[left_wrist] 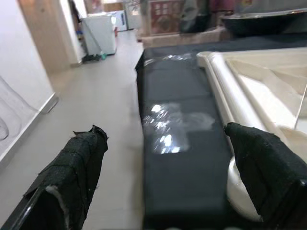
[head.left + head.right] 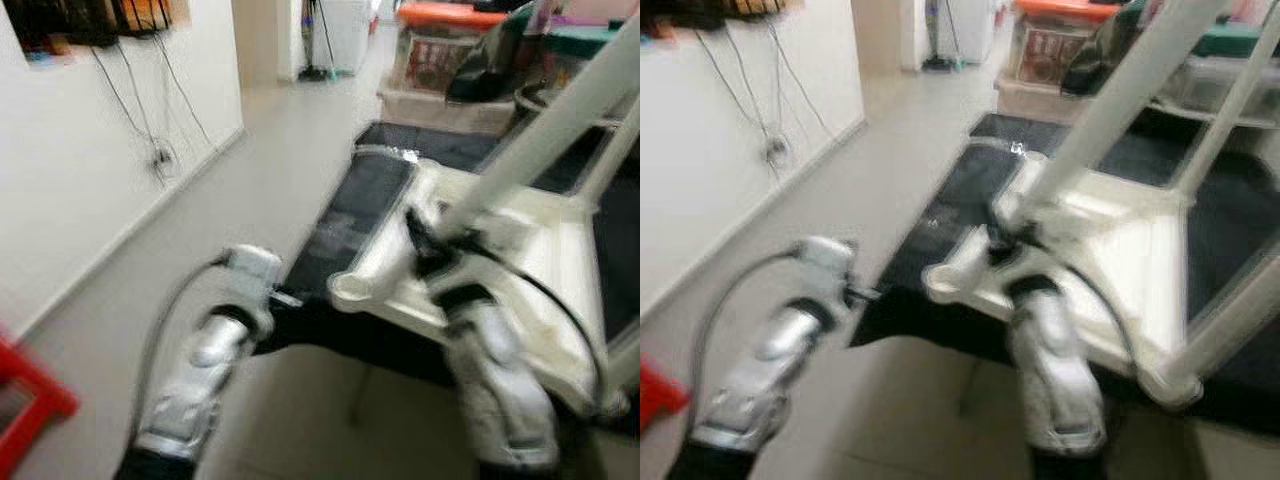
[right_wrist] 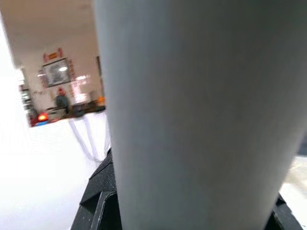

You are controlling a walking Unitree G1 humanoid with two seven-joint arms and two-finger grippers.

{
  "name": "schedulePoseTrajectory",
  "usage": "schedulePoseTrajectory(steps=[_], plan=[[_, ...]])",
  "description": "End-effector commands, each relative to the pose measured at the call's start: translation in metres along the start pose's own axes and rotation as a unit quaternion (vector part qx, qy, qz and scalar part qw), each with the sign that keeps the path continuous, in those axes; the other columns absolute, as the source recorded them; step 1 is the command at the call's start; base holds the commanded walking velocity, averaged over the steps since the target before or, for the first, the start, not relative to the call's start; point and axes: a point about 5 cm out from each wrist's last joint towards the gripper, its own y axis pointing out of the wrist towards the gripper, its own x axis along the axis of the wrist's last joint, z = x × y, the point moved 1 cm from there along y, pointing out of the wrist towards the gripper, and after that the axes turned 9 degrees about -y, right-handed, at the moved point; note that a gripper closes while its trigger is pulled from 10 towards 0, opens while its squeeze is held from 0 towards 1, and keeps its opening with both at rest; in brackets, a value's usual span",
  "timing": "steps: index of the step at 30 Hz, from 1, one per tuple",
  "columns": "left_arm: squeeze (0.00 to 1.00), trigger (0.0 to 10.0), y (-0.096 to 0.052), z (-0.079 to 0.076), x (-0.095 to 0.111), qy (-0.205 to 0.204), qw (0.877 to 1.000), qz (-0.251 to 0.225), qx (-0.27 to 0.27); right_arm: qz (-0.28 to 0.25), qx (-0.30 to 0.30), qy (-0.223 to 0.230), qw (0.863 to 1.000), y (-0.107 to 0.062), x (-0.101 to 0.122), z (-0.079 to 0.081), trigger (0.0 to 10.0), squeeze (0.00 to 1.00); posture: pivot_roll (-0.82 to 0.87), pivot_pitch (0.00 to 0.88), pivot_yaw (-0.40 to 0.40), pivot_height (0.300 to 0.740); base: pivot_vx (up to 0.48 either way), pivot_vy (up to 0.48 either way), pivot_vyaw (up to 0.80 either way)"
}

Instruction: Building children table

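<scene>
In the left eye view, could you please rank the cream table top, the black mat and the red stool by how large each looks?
1. black mat and cream table top: alike in spread, unsure.
2. red stool: smallest, though cut off by the frame edge.

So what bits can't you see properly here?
- Right gripper: blurred in the eye views; the white table leg hides its fingers in the right wrist view.
- Table leg tops: cut off by the eye views' upper edge.
- Boxes behind: too blurred to read.
</scene>
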Motion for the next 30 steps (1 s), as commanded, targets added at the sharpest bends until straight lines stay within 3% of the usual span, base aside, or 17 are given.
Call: schedulePoseTrajectory(steps=[1, 18, 22, 26, 30], plan=[[0.00, 10.0, 0.002, -0.005, -0.001, -0.001, 1.000, 0.000, -0.006, -0.017, 0.000, -0.003, 1.000, 0.001, 0.007, -0.002, 10.0, 0.00, 0.13, 0.000, -0.058, 0.740, 0.382, 0.000, 0.00], [0.00, 10.0, 0.004, -0.001, -0.003, -0.007, 1.000, 0.003, 0.014, -0.020, -0.008, 0.003, 1.000, 0.005, 0.011, -0.007, 10.0, 0.00, 0.13, 0.000, -0.060, 0.740, 0.000, 0.000, 0.07], [0.00, 10.0, 0.002, -0.003, -0.005, -0.010, 1.000, 0.008, 0.008, -0.014, 0.005, -0.007, 1.000, 0.006, 0.008, -0.009, 10.0, 0.00, 0.14, 0.000, -0.062, 0.740, 0.000, 0.000, 0.80], [0.00, 10.0, -0.007, -0.009, -0.012, -0.018, 0.999, 0.023, -0.011, 0.005, 0.006, -0.017, 1.000, 0.011, 0.002, -0.016, 10.0, 0.00, 0.14, 0.000, -0.064, 0.740, 0.000, 0.000, 0.80], [0.00, 10.0, -0.023, -0.021, -0.018, -0.029, 0.998, 0.041, -0.039, 0.028, -0.011, -0.024, 0.999, 0.016, -0.002, -0.034, 10.0, 0.00, 0.14, 0.000, -0.068, 0.740, 0.000, 0.000, 0.00]])
